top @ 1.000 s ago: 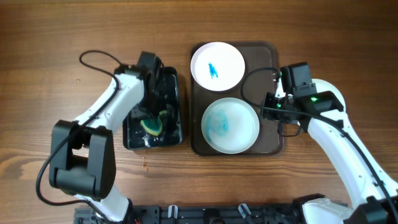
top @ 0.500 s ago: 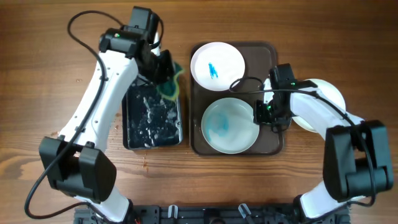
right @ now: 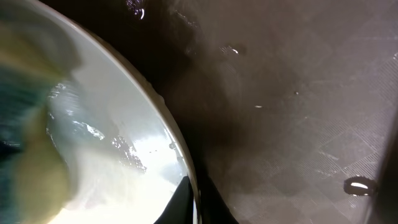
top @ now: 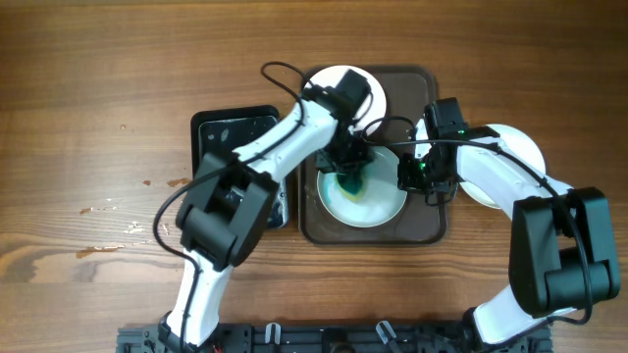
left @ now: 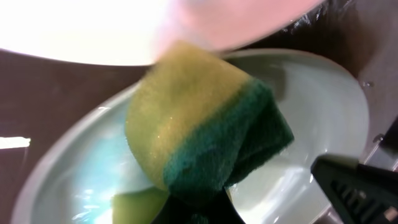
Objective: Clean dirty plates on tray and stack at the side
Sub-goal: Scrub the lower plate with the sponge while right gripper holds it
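My left end effector (top: 351,169) clamps the yellow-green sponge (left: 205,137); my right end effector (top: 408,176) pinches the rim of the round white plate (top: 380,209). Heavy scrubbing could wrench it loose

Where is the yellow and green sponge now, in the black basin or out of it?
Out. The left gripper holds the sponge on the white plate in the dark tray, beside the black basin.

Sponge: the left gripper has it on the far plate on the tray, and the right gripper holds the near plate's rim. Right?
Wrong plate. The sponge in the left gripper is on the near plate, the one the right gripper holds by the rim, not on the far plate. Both plates sit on the tray. The overhead view shows it.
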